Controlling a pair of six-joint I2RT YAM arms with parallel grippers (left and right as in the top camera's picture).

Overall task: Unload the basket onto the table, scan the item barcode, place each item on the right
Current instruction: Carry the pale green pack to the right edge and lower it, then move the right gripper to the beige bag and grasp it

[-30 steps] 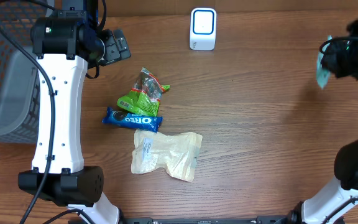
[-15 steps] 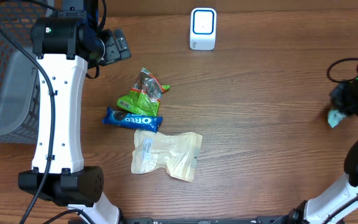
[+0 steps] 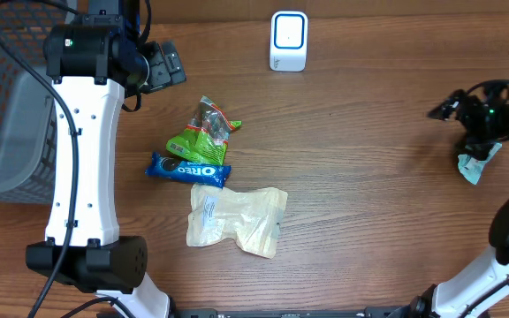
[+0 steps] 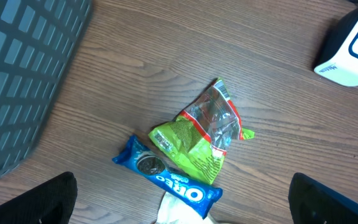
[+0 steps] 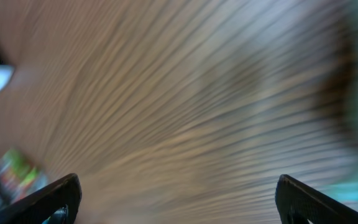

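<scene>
overhead: fixed high above, looking straight down on the table [image 3: 369, 194] and both arms.
left wrist: over the far left corner, tilted down, well above the wood.
right wrist: low by the right edge, heavily blurred.
shared: overhead and left wrist both show the Oreo pack [image 3: 187, 169], green bag [image 3: 203, 134], scanner [image 3: 288, 40] and basket [image 3: 7, 132].

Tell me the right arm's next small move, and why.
Probably swing the right gripper left toward the pale pouch: its jaws stand open and empty, the teal packet lies beside it, and the pouch is the nearest waiting item.

White shells, black joints, looping black cables on left arm [image 3: 82, 159]; green light on right arm [image 3: 491, 113]
</scene>
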